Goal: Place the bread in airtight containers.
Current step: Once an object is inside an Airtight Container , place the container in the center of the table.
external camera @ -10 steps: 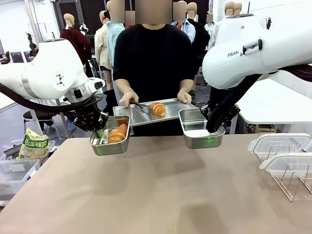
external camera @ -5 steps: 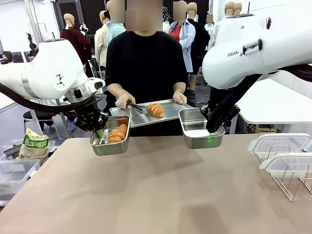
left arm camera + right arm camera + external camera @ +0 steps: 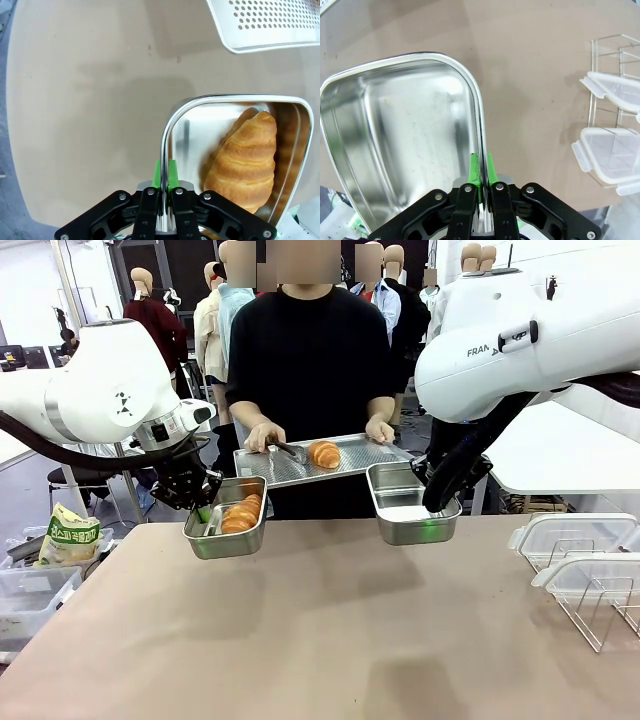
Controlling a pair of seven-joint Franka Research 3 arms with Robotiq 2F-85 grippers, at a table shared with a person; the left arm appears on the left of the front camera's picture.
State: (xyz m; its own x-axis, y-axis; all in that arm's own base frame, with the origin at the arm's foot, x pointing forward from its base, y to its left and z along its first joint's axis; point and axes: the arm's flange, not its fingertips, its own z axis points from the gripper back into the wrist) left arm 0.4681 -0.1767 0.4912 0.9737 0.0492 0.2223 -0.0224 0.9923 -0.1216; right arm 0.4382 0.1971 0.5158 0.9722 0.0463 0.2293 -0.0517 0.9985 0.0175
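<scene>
1. Table (image 3: 320,640): the bare brown surface lies below both grippers.
2. Clear lids (image 3: 573,538): they sit at the table's edge, well out to the side of the right gripper (image 3: 437,502), on the side away from the left gripper (image 3: 200,502).
3. Right gripper: the green pads are pinched tight on the near wall of the right tin (image 3: 415,530). The tin is held clear of the table and extends beyond the fingertips, its inside showing bare steel.
4. Left gripper: the jaws are clamped fully onto one wall of the left tin (image 3: 225,538), which hangs clear of the table. The bread (image 3: 241,515) lies inside this tin, just beyond the fingertips and to one side of them.
5. Perforated tray (image 3: 300,468): a person's hands (image 3: 263,437) hold it beyond both grippers, above the gap between the two tins. A second roll (image 3: 324,454) rests on it, with tongs (image 3: 290,451) just beside.
</scene>
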